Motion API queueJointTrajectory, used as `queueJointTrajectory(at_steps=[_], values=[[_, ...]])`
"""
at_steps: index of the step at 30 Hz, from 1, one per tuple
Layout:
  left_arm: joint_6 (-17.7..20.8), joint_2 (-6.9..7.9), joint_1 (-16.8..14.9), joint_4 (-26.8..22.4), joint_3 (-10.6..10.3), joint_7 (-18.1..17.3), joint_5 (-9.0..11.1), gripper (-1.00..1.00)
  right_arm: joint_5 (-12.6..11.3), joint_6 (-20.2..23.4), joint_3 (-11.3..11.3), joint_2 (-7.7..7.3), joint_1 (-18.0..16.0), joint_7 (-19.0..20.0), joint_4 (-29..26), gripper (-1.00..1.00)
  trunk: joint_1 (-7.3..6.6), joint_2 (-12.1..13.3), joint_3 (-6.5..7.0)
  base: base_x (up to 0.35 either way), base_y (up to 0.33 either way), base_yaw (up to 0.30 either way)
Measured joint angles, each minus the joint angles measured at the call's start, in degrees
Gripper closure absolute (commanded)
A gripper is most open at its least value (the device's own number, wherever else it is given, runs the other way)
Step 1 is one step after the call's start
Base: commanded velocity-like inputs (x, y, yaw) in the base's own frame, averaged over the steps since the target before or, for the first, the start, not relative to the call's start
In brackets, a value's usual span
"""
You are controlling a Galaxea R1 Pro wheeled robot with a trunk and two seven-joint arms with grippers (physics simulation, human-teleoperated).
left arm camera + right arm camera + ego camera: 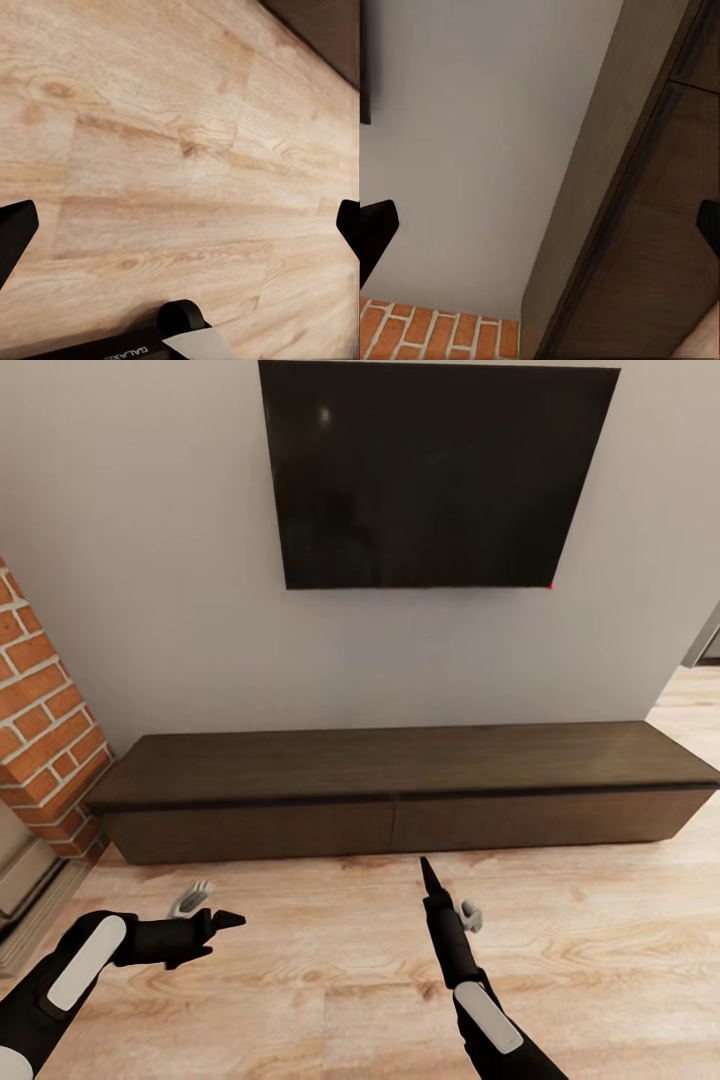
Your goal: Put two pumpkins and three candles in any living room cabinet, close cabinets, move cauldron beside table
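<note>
Parked facing the closed cabinet, both my grippers, left and right, spread open and empty; next I'd pull a front open.

— Where are the two arms, relative to the cabinet?

— Both are short of its front, above the floor. The left hand lies nearly level, its fingers pointing sideways along the front and spread wide apart.

— And the right?

— The right hand points straight at the front, near the seam between the two fronts. Its fingers are spread wide too, and both hands hold nothing.
</note>
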Motion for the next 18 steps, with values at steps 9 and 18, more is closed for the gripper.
queueJointTrajectory(at_steps=[9,18], values=[[0.07,-0.02,0.1,0.0,-0.16,-0.15,1.81,-1.0,-0.08,2.03,0.02,0.18,0.0,1.41,0.23,-1.0,1.98,-3.61,-1.62,0.0,0.0,0.0],[0.08,-0.06,0.17,0.0,-0.26,-0.16,2.19,-1.0,0.16,1.73,-0.06,0.23,0.0,0.77,0.37,-1.0,3.95,-7.22,-3.23,0.0,0.0,0.0]])
